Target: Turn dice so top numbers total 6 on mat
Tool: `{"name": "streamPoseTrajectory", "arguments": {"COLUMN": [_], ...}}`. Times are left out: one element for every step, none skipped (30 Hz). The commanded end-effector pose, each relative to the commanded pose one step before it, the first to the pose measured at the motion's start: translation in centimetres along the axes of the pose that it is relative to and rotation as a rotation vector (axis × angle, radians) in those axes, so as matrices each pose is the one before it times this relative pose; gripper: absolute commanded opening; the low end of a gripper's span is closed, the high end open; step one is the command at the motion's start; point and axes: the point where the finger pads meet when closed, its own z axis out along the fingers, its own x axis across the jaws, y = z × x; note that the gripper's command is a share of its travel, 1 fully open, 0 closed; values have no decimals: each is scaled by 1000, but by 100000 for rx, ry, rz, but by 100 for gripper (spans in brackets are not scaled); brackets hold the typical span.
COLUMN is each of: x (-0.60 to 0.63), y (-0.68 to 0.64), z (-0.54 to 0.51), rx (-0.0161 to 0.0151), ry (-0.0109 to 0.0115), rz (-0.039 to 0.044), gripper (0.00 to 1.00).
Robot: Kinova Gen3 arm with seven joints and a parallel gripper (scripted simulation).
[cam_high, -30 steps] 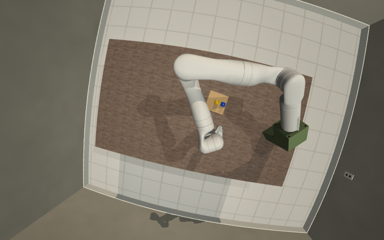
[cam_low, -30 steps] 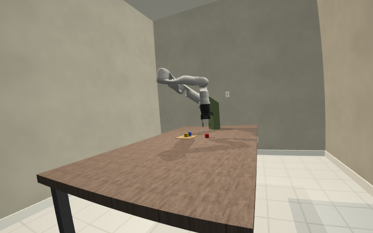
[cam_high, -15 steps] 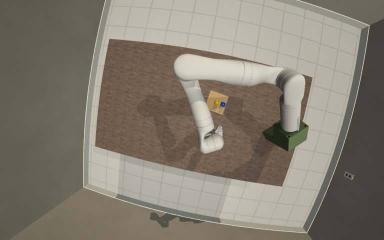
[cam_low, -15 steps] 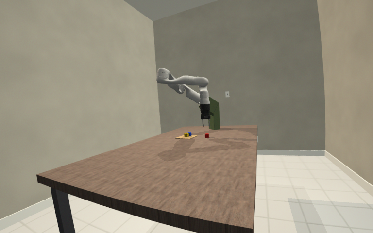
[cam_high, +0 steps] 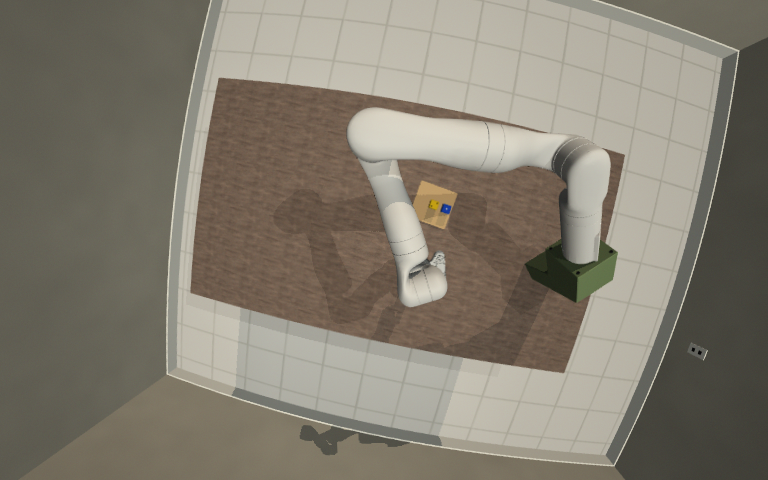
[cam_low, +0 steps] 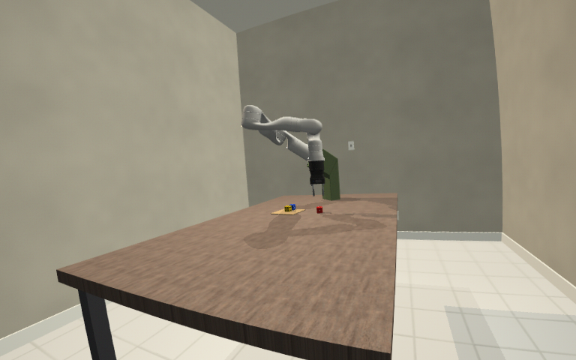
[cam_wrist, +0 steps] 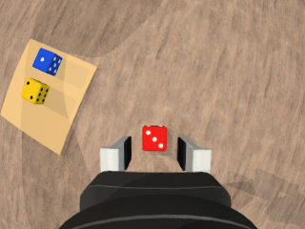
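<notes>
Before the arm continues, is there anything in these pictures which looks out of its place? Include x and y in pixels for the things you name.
Yes: the red die (cam_low: 319,209) (cam_wrist: 154,138) lies on the bare table top beside the mat (cam_high: 425,189) (cam_low: 277,212) (cam_wrist: 53,138), while the yellow and blue dice are on it. Nothing looks damaged.

I count three dice on my feeds: one red die (cam_low: 319,209) (cam_wrist: 154,138), one yellow die (cam_high: 433,204) (cam_low: 288,208) (cam_wrist: 35,91) and one blue die (cam_high: 446,208) (cam_low: 293,206) (cam_wrist: 47,61). I have one mat (cam_high: 425,189) (cam_low: 277,212) (cam_wrist: 52,135), one table (cam_high: 254,169) (cam_low: 254,280) (cam_wrist: 238,86), one arm (cam_high: 441,141) (cam_low: 292,124) and one green pedestal (cam_high: 597,280) (cam_low: 333,187). My gripper (cam_low: 318,194) (cam_wrist: 154,148) makes one, with two fingers. I make out one table leg (cam_low: 97,325); any others are hard for me to tell from this angle.
</notes>
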Motion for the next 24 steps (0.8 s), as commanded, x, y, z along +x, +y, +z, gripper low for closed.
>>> {"name": "streamPoseTrajectory", "arguments": {"x": [43,0,0,0,0,0,0,0,0,0,0,0,0,0,0,0,0,0,1,1,1,1,1,0], "y": [52,0,0,0,0,0,0,0,0,0,0,-1,-1,-1,-1,-1,-2,-2,-2,-2,-2,-3,-3,0], "z": [-78,0,0,0,2,4,0,0,8,12,18,24,30,37,45,53,61,69,77,86,95,103,111,0], "rx": [-155,0,0,0,0,0,0,0,-1,-1,-1,-2,-2,-3,-3,-4,-4,-5,-5,-2,0,0,0,0], "ry": [116,0,0,0,0,0,0,0,0,0,-1,-1,-1,-1,-1,-2,-2,-2,-2,-1,0,0,0,0], "rz": [-3,0,0,0,0,0,0,0,1,1,1,2,2,3,4,4,5,5,5,3,0,0,0,0], "gripper": [87,87,87,87,87,87,87,87,87,87,87,87,87,87,87,87,87,87,87,87,87,87,87,87]}}
